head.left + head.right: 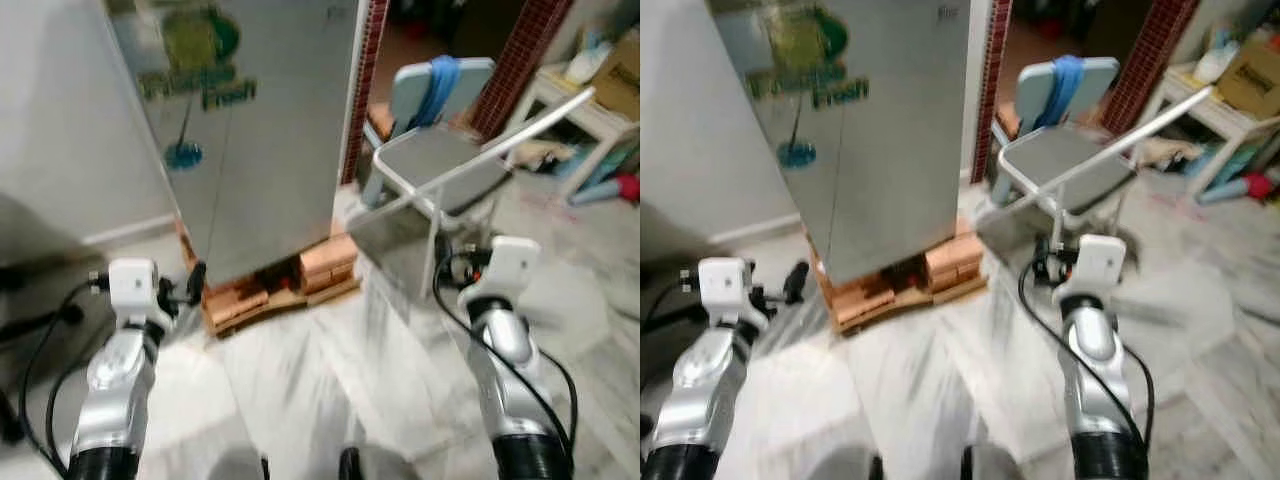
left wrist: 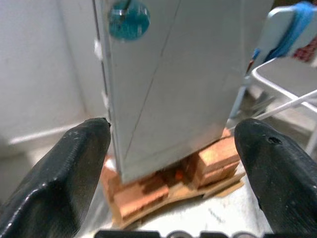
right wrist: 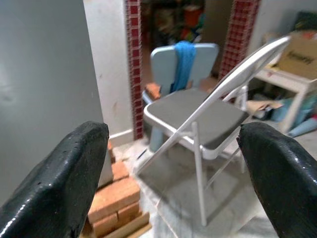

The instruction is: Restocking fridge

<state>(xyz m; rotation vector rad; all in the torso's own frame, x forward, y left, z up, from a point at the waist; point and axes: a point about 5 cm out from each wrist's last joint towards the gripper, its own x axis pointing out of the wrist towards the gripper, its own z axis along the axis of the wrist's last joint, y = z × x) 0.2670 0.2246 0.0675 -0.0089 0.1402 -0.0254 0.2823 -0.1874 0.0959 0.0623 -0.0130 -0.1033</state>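
Note:
The tall grey fridge [image 1: 250, 130] with a green logo stands shut just ahead, raised on orange bricks [image 1: 290, 280]. My left gripper [image 1: 193, 282] is held low in front of the fridge's lower left corner. In the left wrist view its fingers [image 2: 74, 173] are spread wide, with nothing between them and the fridge base beyond. My right gripper [image 1: 462, 262] hovers right of the fridge, near the folding chair. It is open and empty too, as its fingers [image 3: 64, 183] show in the right wrist view.
A grey folding chair [image 1: 440, 165] stands close on the fridge's right, with a light blue chair [image 1: 440, 80] draped in blue cloth behind it. A white table [image 1: 590, 110] with a cardboard box is far right. A brick pillar [image 1: 365, 60] frames a doorway. The floor is marble.

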